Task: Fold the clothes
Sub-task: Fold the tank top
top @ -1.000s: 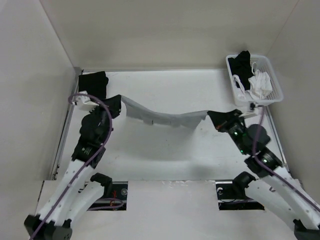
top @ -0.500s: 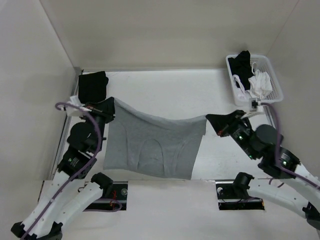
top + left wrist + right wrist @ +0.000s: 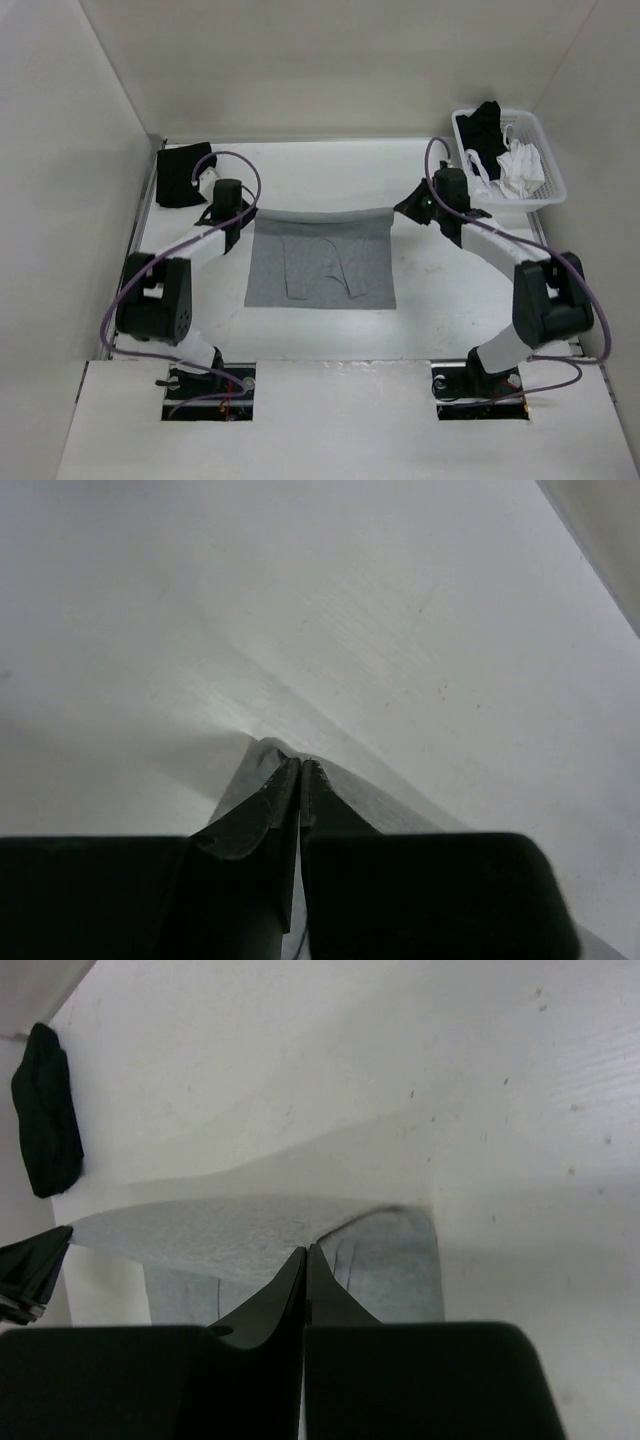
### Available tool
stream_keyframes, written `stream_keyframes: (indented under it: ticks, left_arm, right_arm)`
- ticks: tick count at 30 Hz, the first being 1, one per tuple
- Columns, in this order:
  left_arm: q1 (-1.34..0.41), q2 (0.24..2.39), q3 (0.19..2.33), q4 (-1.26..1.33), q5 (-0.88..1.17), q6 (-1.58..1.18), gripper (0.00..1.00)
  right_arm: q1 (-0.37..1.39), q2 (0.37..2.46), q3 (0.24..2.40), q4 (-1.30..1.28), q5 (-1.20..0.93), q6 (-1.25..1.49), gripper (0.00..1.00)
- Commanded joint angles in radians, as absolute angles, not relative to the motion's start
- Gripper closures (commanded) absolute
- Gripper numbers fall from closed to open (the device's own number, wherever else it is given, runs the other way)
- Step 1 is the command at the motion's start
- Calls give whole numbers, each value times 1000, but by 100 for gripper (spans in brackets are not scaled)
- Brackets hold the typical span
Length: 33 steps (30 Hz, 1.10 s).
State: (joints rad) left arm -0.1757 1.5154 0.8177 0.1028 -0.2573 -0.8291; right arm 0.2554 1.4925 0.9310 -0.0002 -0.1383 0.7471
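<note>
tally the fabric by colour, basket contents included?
Grey: 1, the grey tank top, mid-table.
Black: 2, the folded black garment far left and the black piece in the basket.
White: 1, the white bundle in the basket; possibly several items.
Total: 4.

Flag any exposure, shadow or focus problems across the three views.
Top external: even, diffuse light, no glare, tank top sharp. Left wrist: left tool is near-black with almost no detail, and the table beyond it looks soft. Right wrist: right tool is equally dark; table specks are crisp, with a broad soft shadow on the table just past the tank top.
</note>
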Motion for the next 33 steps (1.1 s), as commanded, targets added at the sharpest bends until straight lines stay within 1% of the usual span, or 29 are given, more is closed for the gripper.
stream_keyframes:
  ticks: [1,4,6,10,13,17,20,25,33]
  left_arm:
    - [-154,1609,1009,256,-160,-864,99]
    - [-150,1646,1068,249,-149,-867,99]
    - [-160,1614,1037,255,-152,-859,99]
    - [-174,1491,843,311,-164,-879,98]
    - [-180,1402,666,370,-166,-914,98]
    - [-168,1263,510,390,-155,-919,98]
    - [-160,1151,434,377,-143,-907,98]
    - [-139,1016,345,339,-83,-907,98]
    - [-120,825,238,241,-58,-888,98]
  right_arm:
    - [206,1574,1077,152,-236,756,99]
    - [200,1586,1100,146,-232,747,99]
    - [203,1550,1057,149,-222,738,99]
    - [212,1418,870,198,-183,749,99]
    - [252,1323,723,248,-166,781,99]
    - [312,1201,574,261,-123,795,99]
    - [350,1091,488,236,-88,796,99]
    - [436,931,385,121,-28,796,99]
    - [513,805,272,26,-3,888,99]
